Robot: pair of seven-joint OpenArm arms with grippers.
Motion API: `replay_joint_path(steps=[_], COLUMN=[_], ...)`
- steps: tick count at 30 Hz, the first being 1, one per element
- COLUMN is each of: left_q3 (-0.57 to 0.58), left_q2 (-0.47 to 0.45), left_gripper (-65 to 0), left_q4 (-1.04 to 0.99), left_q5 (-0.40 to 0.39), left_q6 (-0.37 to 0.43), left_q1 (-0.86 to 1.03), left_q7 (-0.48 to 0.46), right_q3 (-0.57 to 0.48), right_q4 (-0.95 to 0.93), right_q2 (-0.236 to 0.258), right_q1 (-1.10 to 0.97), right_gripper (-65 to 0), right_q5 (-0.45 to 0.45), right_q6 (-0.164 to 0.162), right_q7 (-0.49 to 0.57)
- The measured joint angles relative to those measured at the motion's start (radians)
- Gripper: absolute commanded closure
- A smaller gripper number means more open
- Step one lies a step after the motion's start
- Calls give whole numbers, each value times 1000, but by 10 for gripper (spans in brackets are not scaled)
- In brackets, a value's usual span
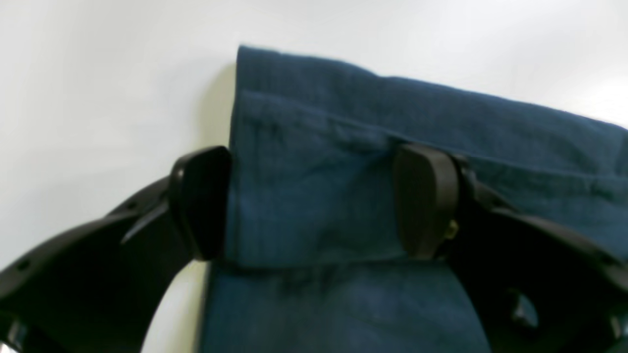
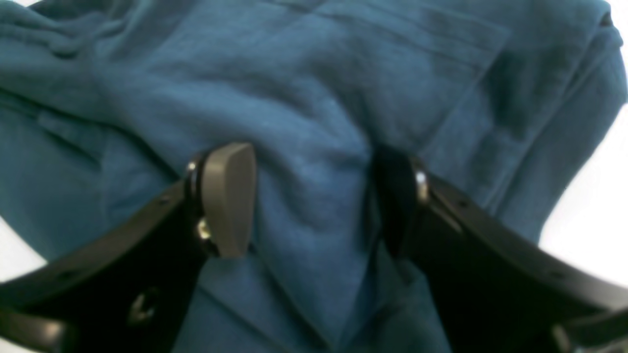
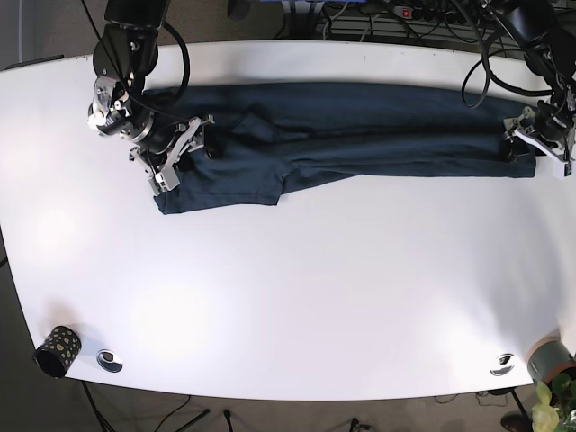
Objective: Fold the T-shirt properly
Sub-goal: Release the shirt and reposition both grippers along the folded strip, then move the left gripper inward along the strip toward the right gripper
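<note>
Standing at the far edge of the white counter (image 3: 297,297), I see a small speckled black cup (image 3: 58,349) at its front corner, well short of either hand. Farther back the dark blue T-shirt (image 3: 360,121) lies stretched in a long band across the far half of the counter, reaching from one hand to the other.

The right hand (image 2: 314,201) sits on the wider, rumpled end of the shirt. Its fingers are spread, with a raised ridge of cloth bunched between them; one pad (image 2: 229,198) rests on the fabric, and the opposite finger is sunk into a crease. Cloth lies under and beyond this hand on every side except a sliver of bare counter outside it.

The left hand (image 1: 314,201) is at the shirt's other, narrow end, also spread. One fingertip (image 1: 201,201) stands just outside the folded edge, over bare counter; the other (image 1: 424,201) presses on the cloth. Just beyond these fingers the layered hem ends.

Behind the counter, cables (image 3: 360,18) trail.
</note>
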Motion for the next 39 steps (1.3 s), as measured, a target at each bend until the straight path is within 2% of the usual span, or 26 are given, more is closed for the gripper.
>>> replay_joint_path(steps=[5, 10, 12, 15, 20, 23, 29, 39], left_q3=[0, 5, 1, -21, -154, -192, -216, -217], left_q2=[2, 15, 20, 23, 29, 13, 18, 16], left_gripper=[-476, -478, -478, -478, -479, -481, -515, -524], left_q4=[-94, -102, -64, 0, 97, 106, 105, 79], left_q5=[124, 134, 133, 148, 80, 47, -87, -137], left_q6=[-6, -7, -19, -58, -66, -63, -64, -64], left_q1=[-114, -140, -129, -117, -81, -70, -18, -19], left_q7=[0, 17, 59, 172, 264, 321, 337, 335], right_q3=[2, 2, 2, 2, 2, 2, 3, 6], right_q4=[-45, -47, -47, -47, -46, -46, -46, -47], right_q2=[15, 15, 15, 15, 10, 10, 10, 10], right_q1=[51, 60, 60, 60, 58, 58, 58, 57], right_gripper=[-379, -379, -379, -379, -379, -379, -379, -379], right_q5=[-30, -43, -40, -40, -40, -40, -40, -40], right_q6=[-2, -8, -8, -8, -11, -11, -11, -11], right_q7=[14, 9, 11, 10, 10, 10, 11, 10])
